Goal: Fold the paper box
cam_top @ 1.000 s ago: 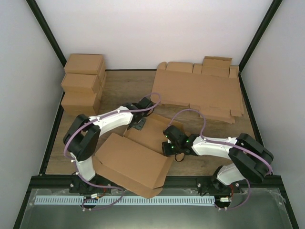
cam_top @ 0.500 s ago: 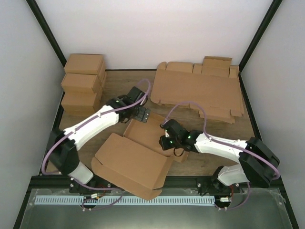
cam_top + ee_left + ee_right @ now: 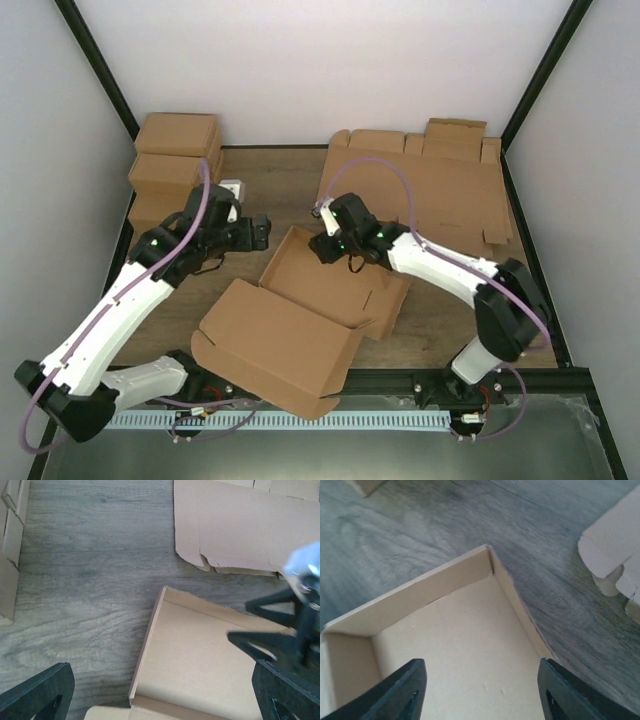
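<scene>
The left arm (image 3: 130, 290) stretches from its base at the near left in a long diagonal toward the far middle, and its wrist turns so that the left gripper (image 3: 258, 233) points to the right. Its dark fingers (image 3: 35, 692) are spread wide apart. The right arm (image 3: 440, 268) rises from the near right, bends at the elbow and reaches far-left, with the right gripper (image 3: 322, 246) angled downward just right of the left one and its fingers (image 3: 400, 690) likewise parted wide.

Paper box (image 3: 330, 285): plain brown cardboard, matt, smooth. Bench (image 3: 270, 190): grey-brown wood grain, matt finish. Left arm (image 3: 110, 310) shell: white plastic, slight gloss.
</scene>
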Action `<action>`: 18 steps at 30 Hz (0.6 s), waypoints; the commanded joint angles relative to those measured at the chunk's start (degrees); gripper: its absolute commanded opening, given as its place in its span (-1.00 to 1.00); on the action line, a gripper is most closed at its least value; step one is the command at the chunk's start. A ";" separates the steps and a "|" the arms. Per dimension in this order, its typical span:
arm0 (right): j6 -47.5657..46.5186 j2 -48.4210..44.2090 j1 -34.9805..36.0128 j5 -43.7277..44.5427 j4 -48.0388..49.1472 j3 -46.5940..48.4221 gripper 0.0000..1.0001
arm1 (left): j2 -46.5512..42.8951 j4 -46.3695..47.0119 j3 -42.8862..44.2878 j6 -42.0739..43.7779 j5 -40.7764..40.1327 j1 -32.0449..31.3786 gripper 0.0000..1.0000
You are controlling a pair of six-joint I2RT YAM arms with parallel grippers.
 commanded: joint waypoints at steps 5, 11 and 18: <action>-13.45 13.41 -3.74 3.07 -7.40 11.92 0.49 | -5.52 -6.35 -1.22 -1.36 0.26 0.78 1.00; -18.26 20.78 -4.25 3.79 -8.48 16.87 0.46 | -7.32 -5.40 -2.13 -0.25 1.12 0.84 1.00; -18.80 24.12 -4.34 2.98 -9.05 19.18 -0.06 | -7.69 -5.79 -1.48 -0.33 0.43 0.93 0.99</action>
